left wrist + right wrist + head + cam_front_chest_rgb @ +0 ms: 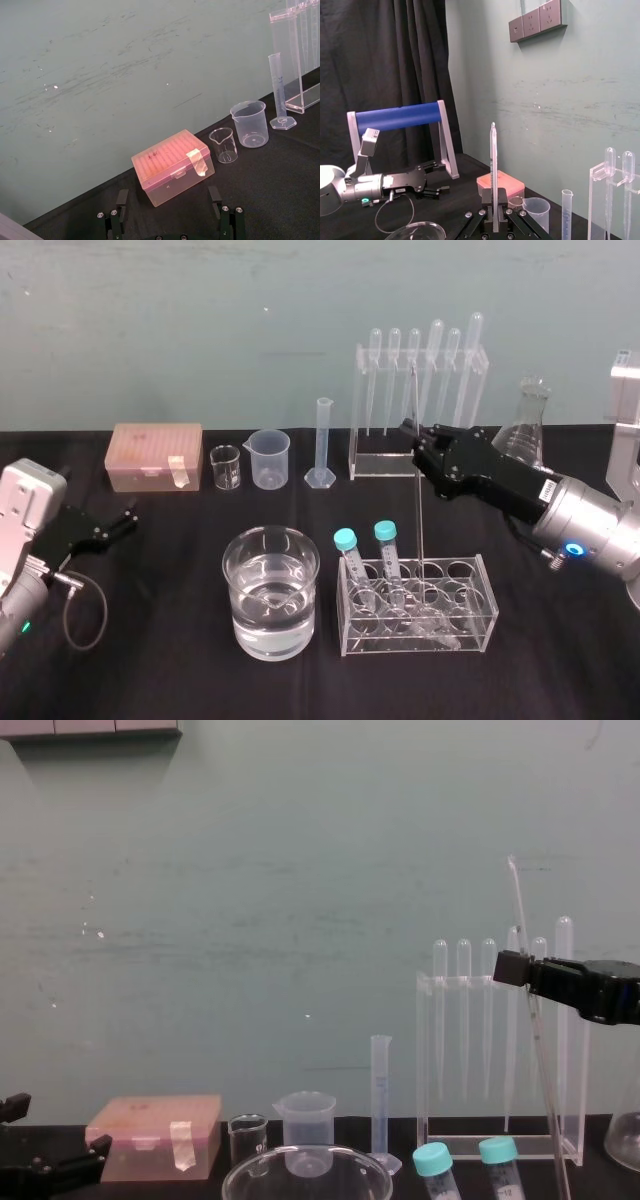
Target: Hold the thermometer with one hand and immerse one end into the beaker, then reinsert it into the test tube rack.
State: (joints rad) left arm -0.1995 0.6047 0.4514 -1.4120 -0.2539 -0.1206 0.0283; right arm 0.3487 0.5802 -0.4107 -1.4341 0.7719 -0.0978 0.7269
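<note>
My right gripper [412,435] is shut on the thermometer [418,510], a long thin glass rod held nearly upright by its upper part. In the right wrist view the rod [493,170] rises straight from between the closed fingers [492,215]. Its lower end reaches down into the low clear holder [420,605] at the front. The water-filled beaker [270,590] stands left of that holder. The tall acrylic test tube rack [385,462] stands just behind the gripper and holds several pipettes. In the chest view the thermometer [520,910] leans in front of the rack [470,982]. My left gripper [110,525] rests open at the far left.
A graduated cylinder [322,440], a plastic beaker [270,458], a small glass beaker [226,467] and a pink tip box [157,456] line the back. Two blue-capped tubes [365,550] stand in the low holder. A conical flask [525,425] sits at the back right.
</note>
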